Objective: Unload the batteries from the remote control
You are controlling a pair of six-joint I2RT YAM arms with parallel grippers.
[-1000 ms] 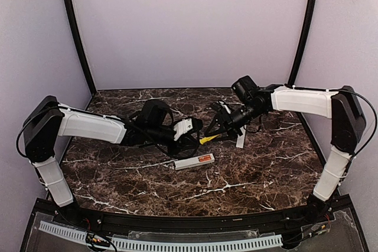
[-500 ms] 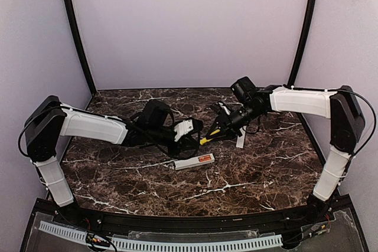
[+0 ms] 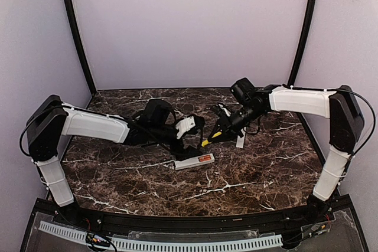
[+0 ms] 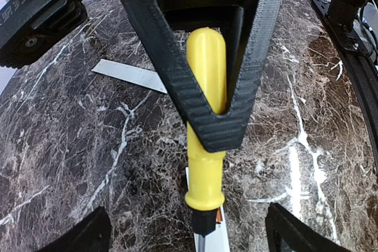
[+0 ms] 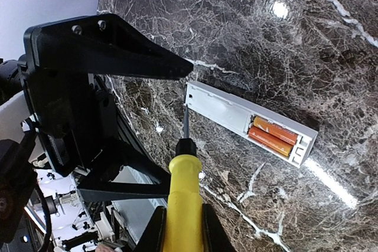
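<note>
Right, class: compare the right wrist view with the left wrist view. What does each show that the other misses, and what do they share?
Only the right wrist view shows the two orange batteries, side by side in the open bay of the remote control. Only the left wrist view shows the flat white cover strip lying on the marble table. Both show the yellow-handled screwdriver, the table and the remote control, though the left wrist view catches just a sliver of it at its bottom edge.
</note>
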